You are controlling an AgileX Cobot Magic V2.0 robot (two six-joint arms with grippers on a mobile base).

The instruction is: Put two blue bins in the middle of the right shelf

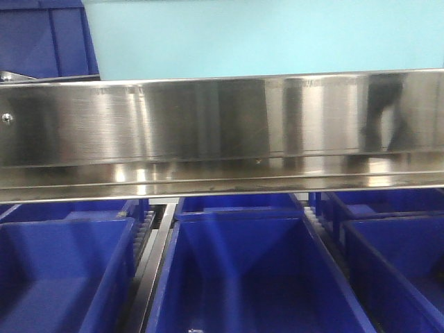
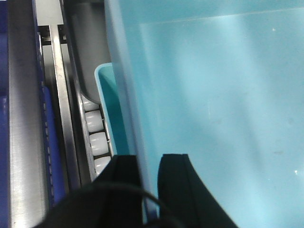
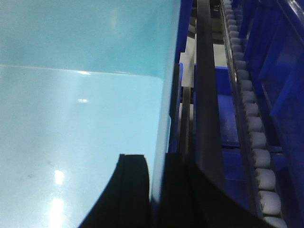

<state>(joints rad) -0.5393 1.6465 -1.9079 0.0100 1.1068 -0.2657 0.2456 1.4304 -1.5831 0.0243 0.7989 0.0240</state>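
Observation:
A pale sky-blue bin [image 1: 263, 38] fills the top of the front view, just above and behind the shiny steel front rail [image 1: 222, 132] of the shelf tier. My left gripper [image 2: 149, 164] is shut on the bin's left wall [image 2: 128, 95], one finger inside and one outside. My right gripper [image 3: 156, 164] is shut on the bin's right wall [image 3: 168, 95] in the same way. The bin's smooth inside [image 3: 71, 118] fills most of both wrist views. A second sky-blue bin's rim [image 2: 102, 95] shows beside the held one in the left wrist view.
Several dark royal-blue crates [image 1: 243, 270] stand on the tier below the rail, and another [image 1: 41, 35] at top left. White roller tracks [image 2: 95, 137] run beside the bin, also on the right [image 3: 251, 128], with steel rails [image 3: 206, 95] and blue crates [image 3: 280, 71] close by.

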